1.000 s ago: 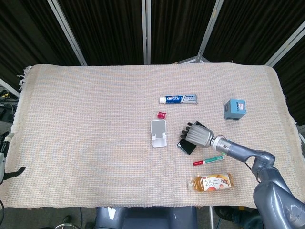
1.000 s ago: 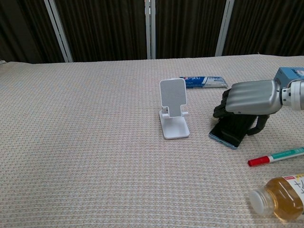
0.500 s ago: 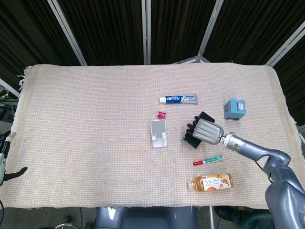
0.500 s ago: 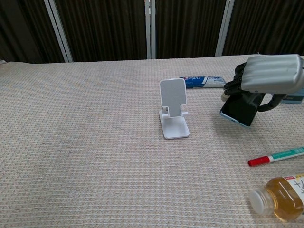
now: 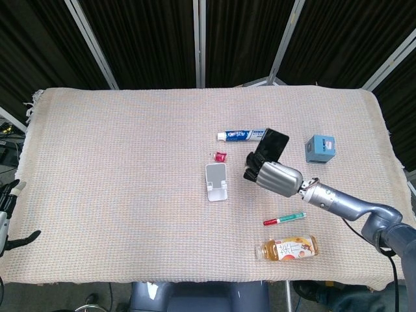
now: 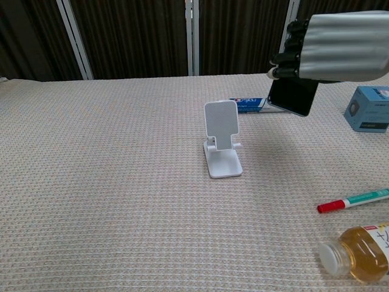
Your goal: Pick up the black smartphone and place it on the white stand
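My right hand holds the black smartphone up in the air, well above the cloth, to the right of the white stand. The phone hangs below the hand in the chest view, tilted, with its dark screen showing. The white stand sits upright near the table's middle with nothing on it. My left hand shows only at the far left edge of the head view, off the table, and its fingers are hard to read.
A toothpaste tube lies behind the stand, a small red item beside it. A blue box stands at right. A red-capped marker and a tea bottle lie near the front.
My right hand has lifted the smartphone off the cloth and carried it up and back toward the toothpaste, tilting it more upright.
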